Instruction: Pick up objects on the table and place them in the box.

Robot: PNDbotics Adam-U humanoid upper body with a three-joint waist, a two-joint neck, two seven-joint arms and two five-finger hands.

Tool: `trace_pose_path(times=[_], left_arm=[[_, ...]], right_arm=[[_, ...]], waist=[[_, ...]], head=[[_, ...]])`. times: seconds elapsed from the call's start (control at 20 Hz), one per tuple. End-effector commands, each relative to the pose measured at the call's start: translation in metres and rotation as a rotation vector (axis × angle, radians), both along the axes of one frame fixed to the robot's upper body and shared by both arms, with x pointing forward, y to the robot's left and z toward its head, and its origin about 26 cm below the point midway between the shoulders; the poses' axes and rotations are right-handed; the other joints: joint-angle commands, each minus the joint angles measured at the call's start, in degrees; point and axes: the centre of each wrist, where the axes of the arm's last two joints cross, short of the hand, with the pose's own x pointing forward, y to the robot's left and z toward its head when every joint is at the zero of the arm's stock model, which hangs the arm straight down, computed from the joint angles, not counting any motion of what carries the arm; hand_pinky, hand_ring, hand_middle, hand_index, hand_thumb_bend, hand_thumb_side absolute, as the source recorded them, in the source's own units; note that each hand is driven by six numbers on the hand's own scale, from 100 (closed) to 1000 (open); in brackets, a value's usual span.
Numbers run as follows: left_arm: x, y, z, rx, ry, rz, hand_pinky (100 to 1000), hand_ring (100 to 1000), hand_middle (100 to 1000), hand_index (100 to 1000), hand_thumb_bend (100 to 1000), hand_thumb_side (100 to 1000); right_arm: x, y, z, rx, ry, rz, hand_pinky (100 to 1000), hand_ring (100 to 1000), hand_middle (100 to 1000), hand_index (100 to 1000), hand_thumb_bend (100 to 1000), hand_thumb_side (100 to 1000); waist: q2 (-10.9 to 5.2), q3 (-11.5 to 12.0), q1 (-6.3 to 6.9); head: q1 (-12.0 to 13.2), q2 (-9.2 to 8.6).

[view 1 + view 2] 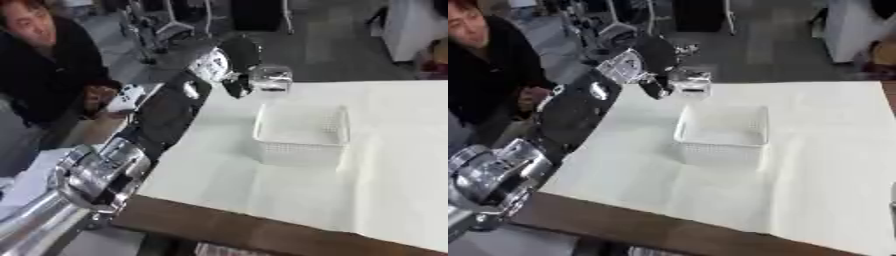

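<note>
High above the surface (367, 165), the left hand (234, 62) is holding a clear cup-like object (271, 79) near the white basket (300, 131). Its fingers (236, 86) are curling against the object's side. The right hand is not showing.

Both eye views look obliquely down from head height, tilted askew. They share the white table (385, 165), the basket (721, 132) and the left arm (157, 120).

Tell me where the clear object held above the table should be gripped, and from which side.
Grip the clear object across its side walls, coming from the robot's left, where the left hand is already at it. It is held up in the air near the white basket, so a sideways grasp should suit it. The fingers have closed on it.
</note>
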Motion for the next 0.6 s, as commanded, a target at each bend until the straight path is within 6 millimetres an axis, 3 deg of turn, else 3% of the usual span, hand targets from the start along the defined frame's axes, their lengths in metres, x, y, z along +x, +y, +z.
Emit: trace_pose_path(times=[0.05, 0.6], left_arm=[[0.002, -0.002, 0.019, 0.015, -0.053, -0.021, 100, 100, 100, 144, 100, 470], [0.004, -0.018, 0.017, 0.068, -0.052, -0.123, 100, 100, 100, 143, 100, 486]], right_arm=[[-0.004, 0.006, 0.008, 0.013, -0.035, 0.028, 446, 531, 570, 824, 190, 1000], [-0.004, 0.009, 0.009, 0.020, -0.040, 0.044, 450, 532, 570, 823, 180, 1000]], waist=[[-0.53, -0.2, -0.05], [-0.65, -0.7, 0.34]], head=[[0.5, -0.85], [0.2, -1.05]])
